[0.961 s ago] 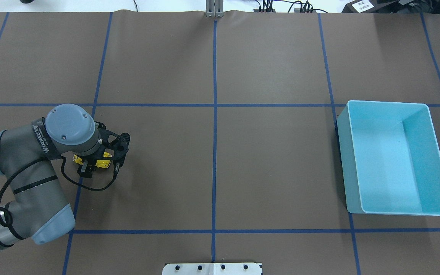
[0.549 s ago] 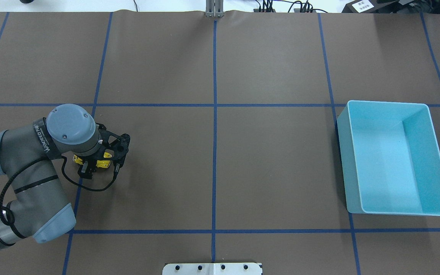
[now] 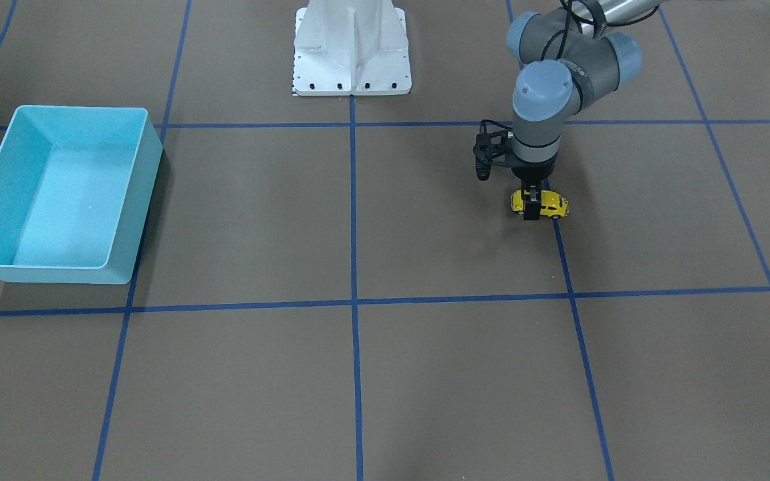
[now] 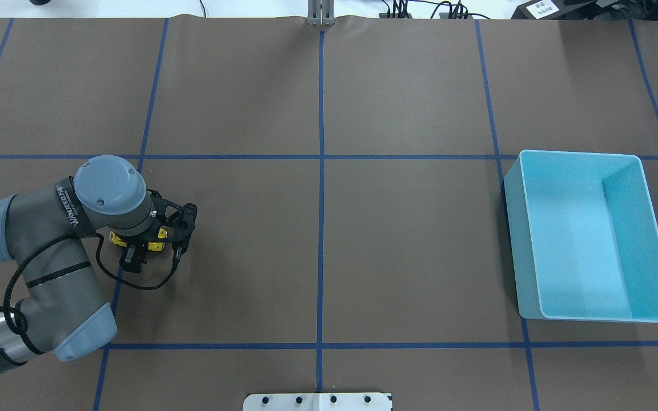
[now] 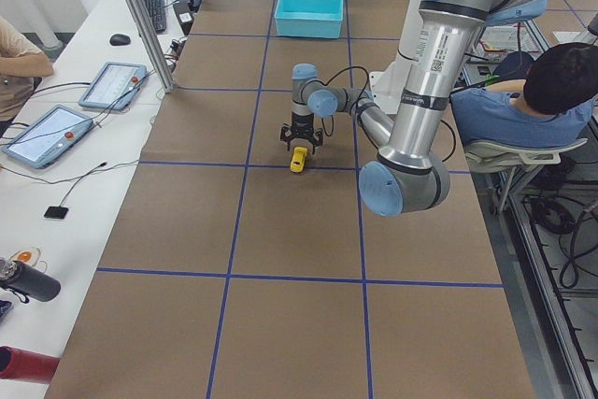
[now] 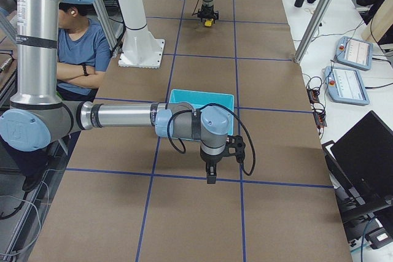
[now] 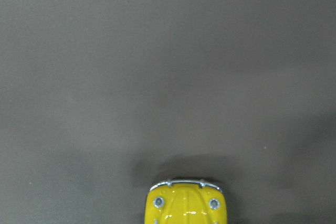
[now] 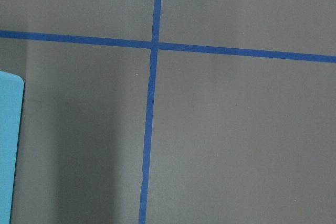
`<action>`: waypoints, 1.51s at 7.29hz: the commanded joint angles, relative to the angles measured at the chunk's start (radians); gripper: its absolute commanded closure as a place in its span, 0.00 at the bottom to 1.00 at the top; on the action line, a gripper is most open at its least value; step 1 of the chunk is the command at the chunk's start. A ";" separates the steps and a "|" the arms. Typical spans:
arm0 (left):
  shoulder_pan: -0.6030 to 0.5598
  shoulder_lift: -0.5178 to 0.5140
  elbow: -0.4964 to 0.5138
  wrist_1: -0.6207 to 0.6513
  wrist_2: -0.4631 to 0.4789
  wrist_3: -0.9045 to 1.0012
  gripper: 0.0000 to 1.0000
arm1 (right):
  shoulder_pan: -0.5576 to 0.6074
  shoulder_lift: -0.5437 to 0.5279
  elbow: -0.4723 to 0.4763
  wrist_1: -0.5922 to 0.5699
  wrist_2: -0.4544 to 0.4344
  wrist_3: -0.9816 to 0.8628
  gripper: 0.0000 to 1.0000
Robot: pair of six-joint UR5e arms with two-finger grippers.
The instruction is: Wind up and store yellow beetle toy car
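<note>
The yellow beetle toy car stands on the brown table mat near the robot's left side. It is partly hidden under the wrist in the overhead view. My left gripper points straight down with its fingers astride the car's body, not yet shut on it. The left wrist view shows only the car's rounded end at the bottom edge, low over the mat. The turquoise bin stands far off on the robot's right and holds nothing. My right gripper hangs over the mat just beside the bin; I cannot tell its state.
Blue tape lines divide the mat into squares. The white robot base stands at the table's robot-side edge. People sit beside the table in the side views. The bin's corner shows in the right wrist view.
The left arm's wrist and elbow have shifted slightly to the right over the car. The car itself stays in about the same spot. The bin has not moved.
</note>
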 commanded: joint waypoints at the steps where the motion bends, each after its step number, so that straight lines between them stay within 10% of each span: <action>1: -0.001 -0.001 0.008 -0.012 -0.005 0.001 0.27 | -0.001 0.000 0.000 0.000 0.000 0.000 0.00; 5: -0.021 -0.006 0.012 -0.066 -0.002 -0.002 0.96 | 0.001 0.000 0.000 0.000 0.000 0.000 0.00; 11: -0.173 -0.006 0.009 -0.109 -0.101 -0.005 1.00 | -0.001 0.000 0.000 0.000 0.000 0.000 0.00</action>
